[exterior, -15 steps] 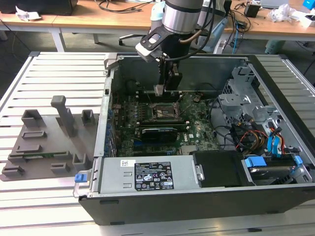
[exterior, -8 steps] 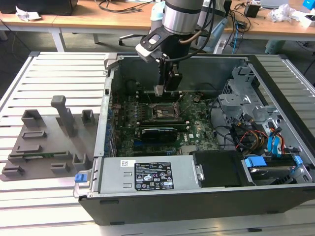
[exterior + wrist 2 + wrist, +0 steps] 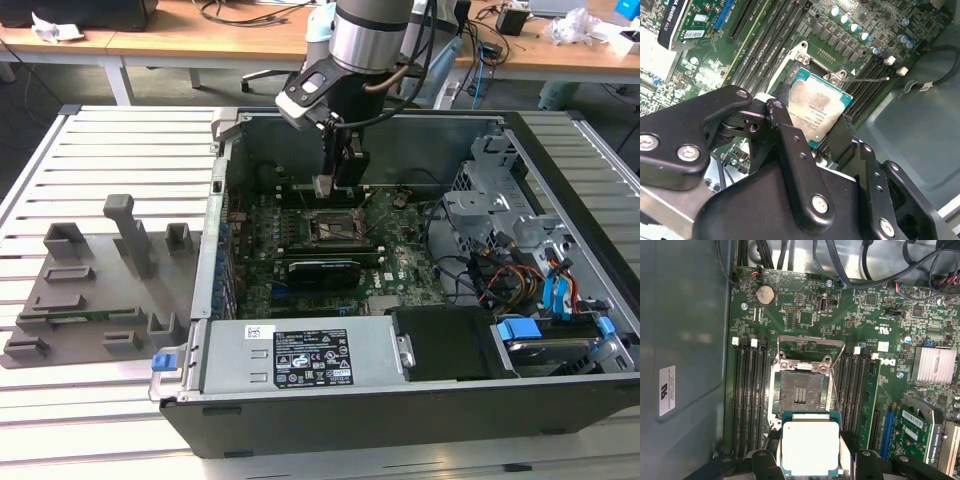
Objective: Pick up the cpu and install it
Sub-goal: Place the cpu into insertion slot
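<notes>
My gripper (image 3: 336,186) hangs inside the open computer case, shut on the cpu (image 3: 323,187). In both wrist views the cpu (image 3: 817,111) (image 3: 810,447) is a small square chip with a silvery top and a thin green rim, pinched at two opposite edges by the black fingers (image 3: 841,137). The open socket (image 3: 800,391) with its raised metal bracket lies on the motherboard (image 3: 400,260), below and slightly ahead of the chip. The socket (image 3: 331,226) is bare, its contact field showing. The chip hovers above the board, tilted a little, touching nothing but the fingers.
Memory slots (image 3: 747,395) flank the socket on both sides. A long black expansion card (image 3: 322,270) lies in front of it, the power supply (image 3: 300,355) nearer still. Drive bays and cables (image 3: 520,265) fill the exterior view's right. A grey fixture tray (image 3: 100,290) sits outside the case.
</notes>
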